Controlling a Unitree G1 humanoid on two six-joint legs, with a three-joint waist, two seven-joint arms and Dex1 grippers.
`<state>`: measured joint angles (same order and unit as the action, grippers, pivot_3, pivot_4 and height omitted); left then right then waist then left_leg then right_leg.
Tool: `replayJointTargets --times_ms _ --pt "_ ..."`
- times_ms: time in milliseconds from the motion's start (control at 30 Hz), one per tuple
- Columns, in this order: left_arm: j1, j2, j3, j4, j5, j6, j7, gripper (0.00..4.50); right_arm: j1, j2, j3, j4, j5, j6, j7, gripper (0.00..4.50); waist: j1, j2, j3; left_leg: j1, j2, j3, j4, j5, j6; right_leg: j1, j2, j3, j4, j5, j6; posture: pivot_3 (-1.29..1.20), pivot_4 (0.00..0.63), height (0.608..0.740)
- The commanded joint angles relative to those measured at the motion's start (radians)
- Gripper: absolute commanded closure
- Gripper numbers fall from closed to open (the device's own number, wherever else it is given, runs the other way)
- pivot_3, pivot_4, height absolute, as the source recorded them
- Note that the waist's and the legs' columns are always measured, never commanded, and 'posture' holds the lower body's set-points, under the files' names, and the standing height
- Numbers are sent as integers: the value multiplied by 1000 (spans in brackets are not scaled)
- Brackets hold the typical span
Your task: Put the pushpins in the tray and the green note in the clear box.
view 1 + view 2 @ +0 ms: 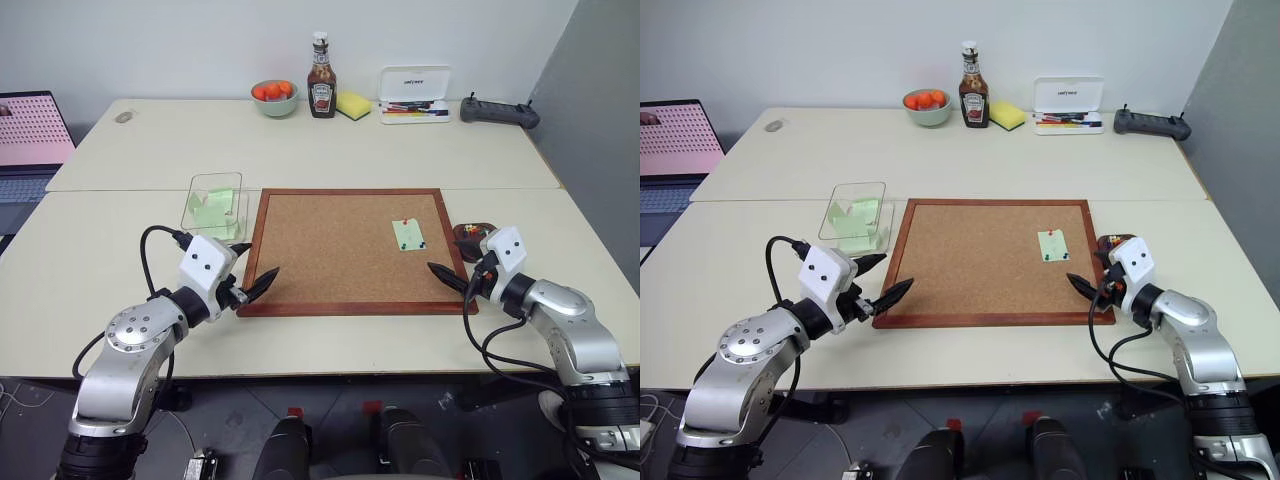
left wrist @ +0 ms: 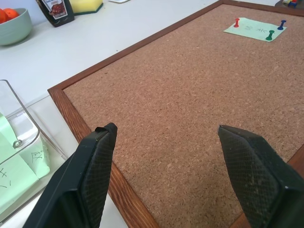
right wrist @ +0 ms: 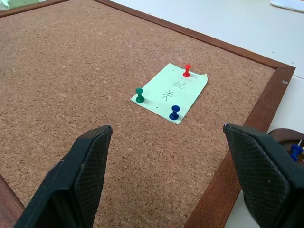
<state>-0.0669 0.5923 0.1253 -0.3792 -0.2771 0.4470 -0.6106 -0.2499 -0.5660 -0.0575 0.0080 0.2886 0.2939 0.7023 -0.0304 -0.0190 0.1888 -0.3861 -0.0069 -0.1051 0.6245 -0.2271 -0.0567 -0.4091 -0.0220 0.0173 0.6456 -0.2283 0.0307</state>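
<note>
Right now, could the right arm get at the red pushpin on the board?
Probably yes. The right gripper is open and faces the green note; bare cork board and the note with its blue and green pins lie between it and the red pushpin.

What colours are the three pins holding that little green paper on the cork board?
Red, green and blue, clearest in the right wrist view.

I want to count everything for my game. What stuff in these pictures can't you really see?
- Tray: right wrist view, cut by the picture's edge and the right gripper's finger; pin count unclear.
- Clear box: left wrist view, cut off by the edge; number of green slips inside unclear.
- Writing on the green note: exact characters a little unclear.
</note>
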Motion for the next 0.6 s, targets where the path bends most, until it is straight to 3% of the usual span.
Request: replayJointTargets --times_ms 33,367,600 --pt "-4 12 13 -15 -3 -18 -7 931 -17 -2 -19 -42 6 -4 -3 535 0 0 0 0 0 0 0 0 0 0 0 0 0 0 0 0 150 740" --pt "-17 15 8 -24 -4 0 -10 931 -13 -2 -17 -53 6 -6 -4 535 -1 0 0 -1 -2 -9 0 0 0 3 -2 -8 0 0 -1 0 150 740" --pt "-25 15 1 -13 2 -4 -11 931 -11 -3 -16 -58 8 -3 -1 535 -1 0 0 1 0 -3 0 0 0 3 0 -3 0 -1 -1 0 150 740"
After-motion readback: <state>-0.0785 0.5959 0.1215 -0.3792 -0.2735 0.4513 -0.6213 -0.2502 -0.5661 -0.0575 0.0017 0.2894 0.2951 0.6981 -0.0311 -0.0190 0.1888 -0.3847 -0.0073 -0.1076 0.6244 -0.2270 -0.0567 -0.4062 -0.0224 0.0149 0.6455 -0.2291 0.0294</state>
